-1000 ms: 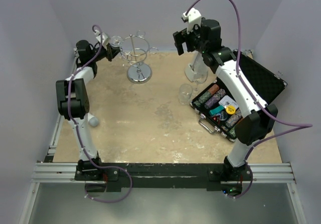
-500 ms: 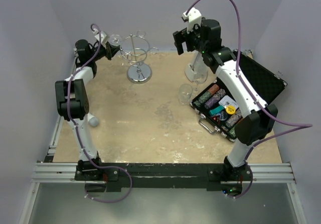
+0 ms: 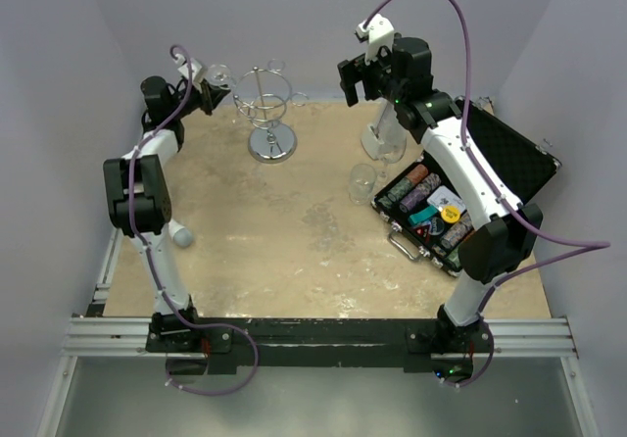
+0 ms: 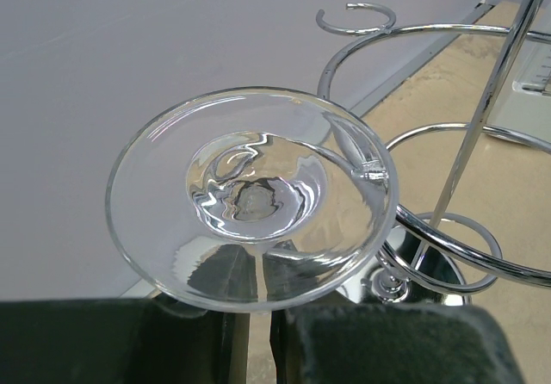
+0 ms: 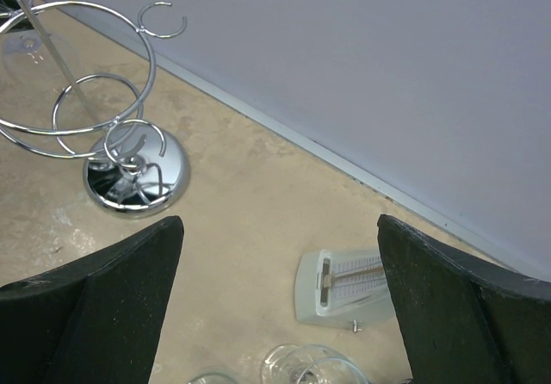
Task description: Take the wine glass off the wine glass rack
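The chrome wine glass rack (image 3: pixel 270 114) stands at the back left of the table, and also shows in the right wrist view (image 5: pixel 95 117). My left gripper (image 3: pixel 203 95) is just left of it, shut on the stem of a clear wine glass (image 3: pixel 219 72). In the left wrist view the glass's round foot (image 4: pixel 250 195) faces the camera above my left gripper (image 4: pixel 258 324). The tip of one curled rack arm (image 4: pixel 448 143) overlaps the foot's right edge; I cannot tell if they touch. My right gripper (image 3: pixel 358 79) hangs open and empty, high above the table (image 5: pixel 280 220).
A grey metronome (image 3: pixel 382 138) stands at the back right and shows in the right wrist view (image 5: pixel 344 289). A second glass (image 3: pixel 363 182) stands by an open case of poker chips (image 3: pixel 441 207). A small white object (image 3: pixel 181 236) lies at the left. Walls are close behind.
My left gripper has moved left and a little back with the wine glass, away from the rack's hoop. The right arm has not moved.
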